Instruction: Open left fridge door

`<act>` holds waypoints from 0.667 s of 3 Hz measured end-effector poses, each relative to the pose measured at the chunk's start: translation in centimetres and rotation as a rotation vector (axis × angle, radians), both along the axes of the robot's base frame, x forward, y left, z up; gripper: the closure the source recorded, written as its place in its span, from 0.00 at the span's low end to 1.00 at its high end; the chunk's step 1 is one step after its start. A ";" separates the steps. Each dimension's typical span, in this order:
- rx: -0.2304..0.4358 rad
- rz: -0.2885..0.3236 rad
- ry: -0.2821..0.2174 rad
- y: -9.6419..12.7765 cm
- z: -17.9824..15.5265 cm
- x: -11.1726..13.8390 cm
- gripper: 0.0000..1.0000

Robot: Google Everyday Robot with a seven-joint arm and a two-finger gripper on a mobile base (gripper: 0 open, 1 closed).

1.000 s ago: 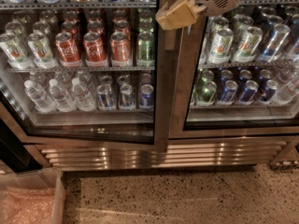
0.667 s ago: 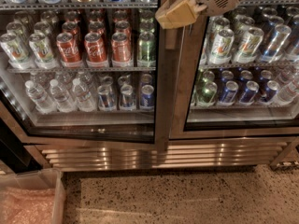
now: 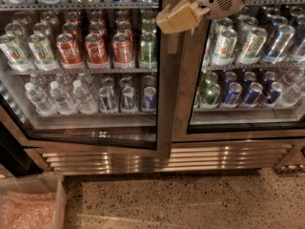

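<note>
Plainly the left fridge door, filling the left of my view and seemingly a little ajar, could fall shut if my gripper, up at its free right edge, slips off, as I cannot tell whether my jaws grip anything.

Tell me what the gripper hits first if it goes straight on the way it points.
Probably the brushed steel edge of the left fridge door, the tall glass pane in its steel frame. The beige gripper sits at top centre, pointing left and slightly down, over that edge; depth is unclear.
</note>
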State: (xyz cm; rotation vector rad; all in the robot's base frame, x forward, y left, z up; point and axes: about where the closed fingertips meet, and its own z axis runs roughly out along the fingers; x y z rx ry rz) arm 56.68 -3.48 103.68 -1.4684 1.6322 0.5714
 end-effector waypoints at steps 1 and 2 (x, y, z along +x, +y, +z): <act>0.000 0.000 0.000 0.0 0.0 -0.3 1.00; 0.000 0.000 0.000 0.0 0.0 -0.3 0.81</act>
